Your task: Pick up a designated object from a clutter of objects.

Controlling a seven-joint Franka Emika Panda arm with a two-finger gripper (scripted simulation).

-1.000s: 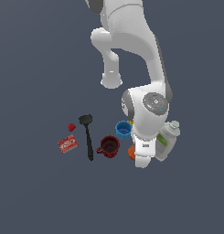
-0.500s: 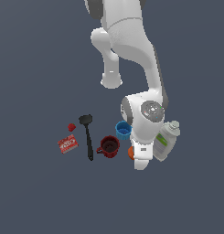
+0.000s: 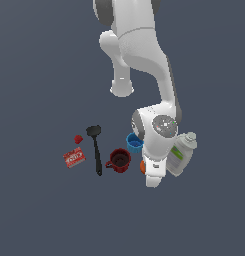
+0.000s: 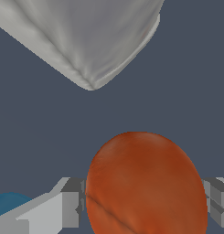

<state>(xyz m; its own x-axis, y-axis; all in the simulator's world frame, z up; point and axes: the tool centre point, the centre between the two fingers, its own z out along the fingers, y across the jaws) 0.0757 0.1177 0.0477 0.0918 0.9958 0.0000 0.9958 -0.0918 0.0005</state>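
Observation:
The orange ball fills the lower part of the wrist view and lies between my gripper's two grey fingers, one close on each side. My gripper is open and straddles the ball. In the exterior view the ball shows as a small orange sliver beside the white hand, which is low over it and hides the fingers. The clutter lies around it: a dark red mug, a blue cup and a white bottle.
A black spatula, a tiny strawberry and a red box lie further to the exterior view's left. In the wrist view the white bottle looms close beyond the ball, and the blue cup's edge shows beside one finger.
The arm has come down over the orange ball, and the hand now covers more of it. The clutter has not moved.

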